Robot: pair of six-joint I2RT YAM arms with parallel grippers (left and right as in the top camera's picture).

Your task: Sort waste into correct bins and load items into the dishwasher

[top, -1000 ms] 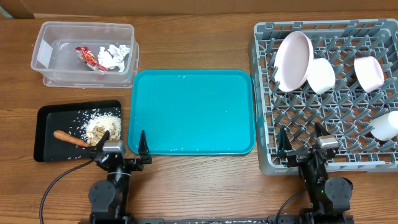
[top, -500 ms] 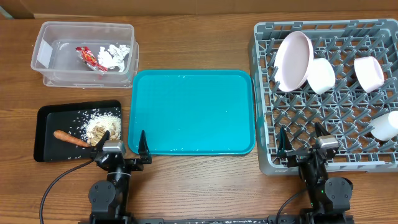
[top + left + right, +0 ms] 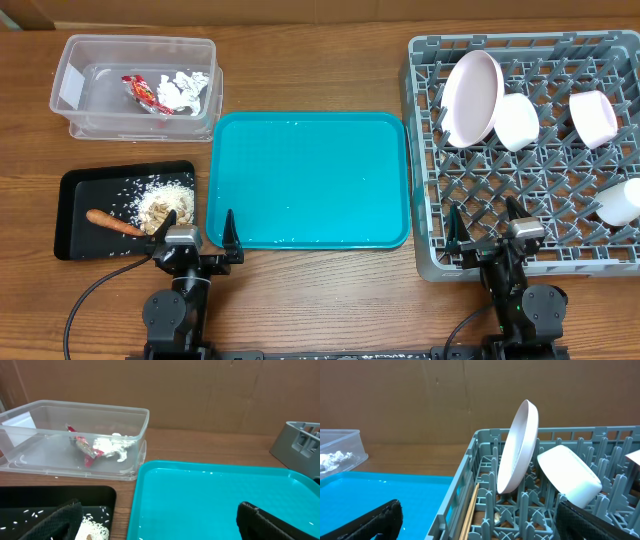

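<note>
The clear tub (image 3: 137, 85) holds the red snack wrapper (image 3: 140, 92) and crumpled white paper (image 3: 187, 90); both show in the left wrist view (image 3: 82, 446) (image 3: 112, 446). The black tray (image 3: 75, 215) holds beige food scraps (image 3: 160, 204) and an orange carrot piece (image 3: 112, 222). The grey dish rack (image 3: 525, 150) holds a wide plate (image 3: 472, 97), small bowls (image 3: 516, 122) (image 3: 593, 118), a cup (image 3: 620, 202) and the chopsticks (image 3: 469, 512) along its left wall. My left gripper (image 3: 197, 238) is open and empty at the front between black tray and teal tray. My right gripper (image 3: 482, 232) is open and empty over the rack's front edge.
A large teal tray (image 3: 310, 180) lies in the middle with only a few rice grains and droplets on it. Brown cardboard stands behind the table. Loose rice grains lie scattered on the black tray.
</note>
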